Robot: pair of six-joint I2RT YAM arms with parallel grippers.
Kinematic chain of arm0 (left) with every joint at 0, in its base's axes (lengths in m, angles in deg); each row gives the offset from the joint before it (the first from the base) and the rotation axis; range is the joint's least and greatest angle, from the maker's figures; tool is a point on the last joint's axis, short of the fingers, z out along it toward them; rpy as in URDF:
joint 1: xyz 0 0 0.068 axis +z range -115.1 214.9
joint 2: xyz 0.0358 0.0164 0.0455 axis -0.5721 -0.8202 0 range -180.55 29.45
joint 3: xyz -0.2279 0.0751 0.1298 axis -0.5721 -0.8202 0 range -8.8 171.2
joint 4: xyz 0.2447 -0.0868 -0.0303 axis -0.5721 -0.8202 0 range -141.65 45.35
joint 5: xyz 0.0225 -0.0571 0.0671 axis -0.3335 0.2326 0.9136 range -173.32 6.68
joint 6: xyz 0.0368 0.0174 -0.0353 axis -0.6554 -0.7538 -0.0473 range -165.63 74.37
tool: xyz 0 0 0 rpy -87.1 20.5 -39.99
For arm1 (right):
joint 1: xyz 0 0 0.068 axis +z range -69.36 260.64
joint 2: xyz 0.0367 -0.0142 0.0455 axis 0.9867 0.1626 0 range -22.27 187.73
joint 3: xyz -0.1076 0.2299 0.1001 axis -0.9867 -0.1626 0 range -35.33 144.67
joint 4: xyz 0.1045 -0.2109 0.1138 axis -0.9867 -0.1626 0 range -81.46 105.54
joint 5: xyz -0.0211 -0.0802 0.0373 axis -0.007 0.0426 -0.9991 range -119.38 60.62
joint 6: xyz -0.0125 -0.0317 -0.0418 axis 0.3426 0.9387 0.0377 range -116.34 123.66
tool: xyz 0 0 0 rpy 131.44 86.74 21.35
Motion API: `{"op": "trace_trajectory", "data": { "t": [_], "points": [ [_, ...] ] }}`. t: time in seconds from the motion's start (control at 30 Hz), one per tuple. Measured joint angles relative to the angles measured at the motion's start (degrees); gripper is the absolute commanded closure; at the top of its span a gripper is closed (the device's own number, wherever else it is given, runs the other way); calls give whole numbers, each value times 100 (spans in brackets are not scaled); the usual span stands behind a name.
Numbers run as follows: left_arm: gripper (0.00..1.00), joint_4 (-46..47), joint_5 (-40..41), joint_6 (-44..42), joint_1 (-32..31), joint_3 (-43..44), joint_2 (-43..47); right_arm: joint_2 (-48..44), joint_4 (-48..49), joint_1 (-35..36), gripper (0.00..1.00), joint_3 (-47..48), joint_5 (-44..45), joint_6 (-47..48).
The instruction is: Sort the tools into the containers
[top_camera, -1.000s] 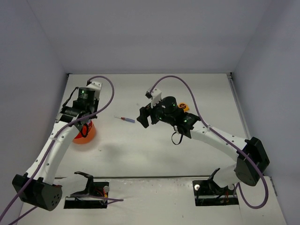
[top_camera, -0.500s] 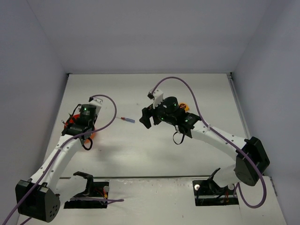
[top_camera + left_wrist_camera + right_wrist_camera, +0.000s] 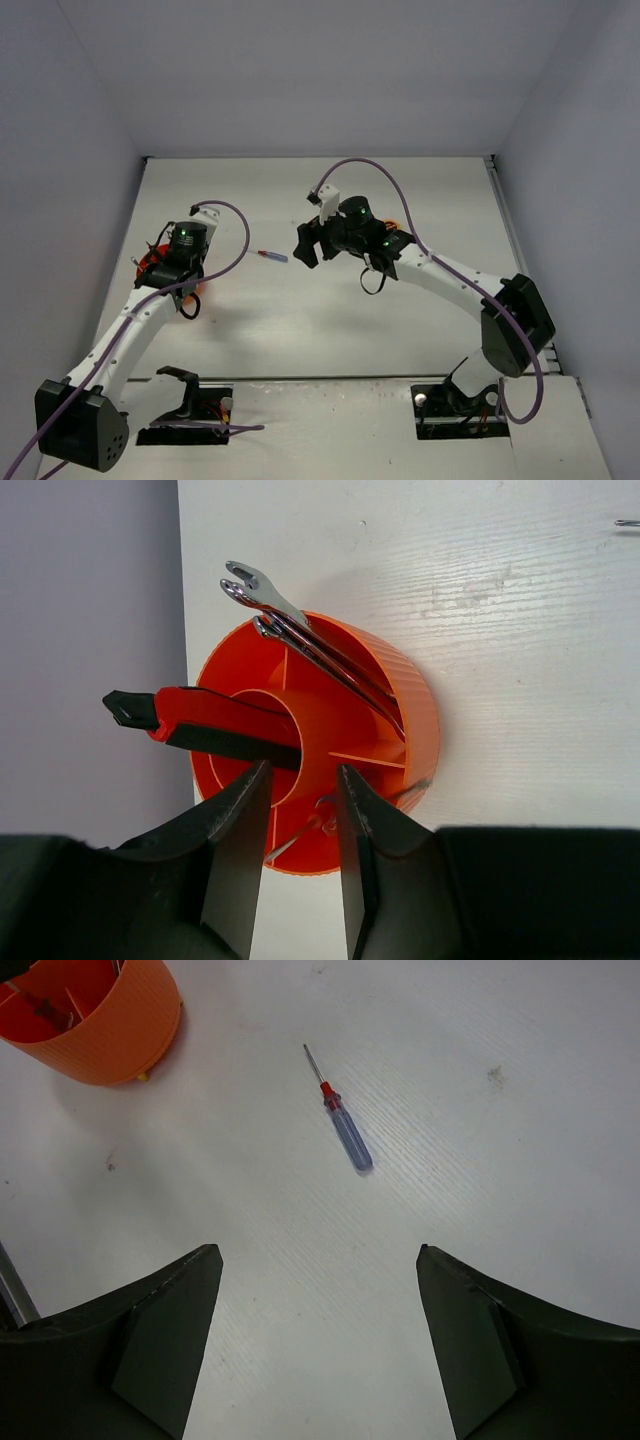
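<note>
One round orange-red plastic tub (image 3: 400, 695) with dividers is holding one red-and-black knife-like tool (image 3: 210, 715) and at least two thin silver wrenches (image 3: 300, 635). The left gripper (image 3: 303, 780) is hovering just above it, jaws narrowly parted, gripping nothing. One blue-and-red-handled screwdriver (image 3: 345, 1130) is lying on the white table (image 3: 500, 1160), ahead of and apart from the right gripper (image 3: 318, 1252), whose jaws are spread wide.

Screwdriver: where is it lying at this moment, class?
In the top view the screwdriver lies on the table, left of centre, the orange tub to its left and the open right gripper close on its right.
</note>
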Motion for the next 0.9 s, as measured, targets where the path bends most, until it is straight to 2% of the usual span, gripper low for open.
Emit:
{"op": "trace_trajectory", "data": {
  "t": [0.17,0.33,0.53,0.7,0.9],
  "points": [
    [65,-46,-3,121,0,0,104,798,-114,18,26,660,-257,103],
    [51,-357,-66,385,0,164,161,1551,-290,79,32,1278,-316,302],
    [35,-935,-420,1215,0,1305,-6,2556,-670,207,36,2181,-256,767],
    [30,-1338,-767,1903,0,1930,-4,3210,-935,355,41,2778,-138,1077],
    [30,-1724,-1212,2510,0,2205,12,3752,-1122,513,47,3117,25,1300]
  ]
}}
